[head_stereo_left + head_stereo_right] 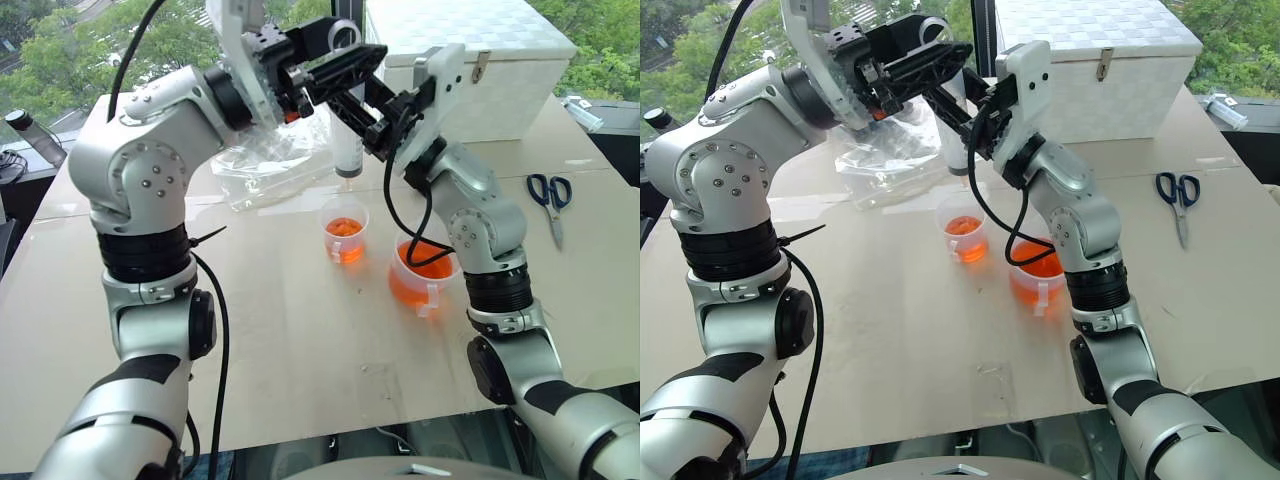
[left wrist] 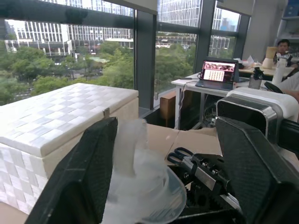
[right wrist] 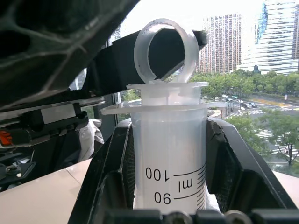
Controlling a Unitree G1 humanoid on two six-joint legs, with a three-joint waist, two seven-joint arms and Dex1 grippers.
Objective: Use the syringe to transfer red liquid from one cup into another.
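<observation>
Directly below the right end effector (image 1: 385,125), which is clamped on the upright syringe (image 1: 349,150), stands the small cup (image 1: 344,228). Spread apart, the left end effector (image 1: 345,75) sits at the plunger ring (image 3: 166,49), nearer it.

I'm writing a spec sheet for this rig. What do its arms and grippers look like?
Both arms are silver-grey metal segments with black ribbed joint bands and visible screws. Loose black cables run along each. The left gripper and right gripper each have two black, wedge-shaped fingers on a white wrist housing.
</observation>
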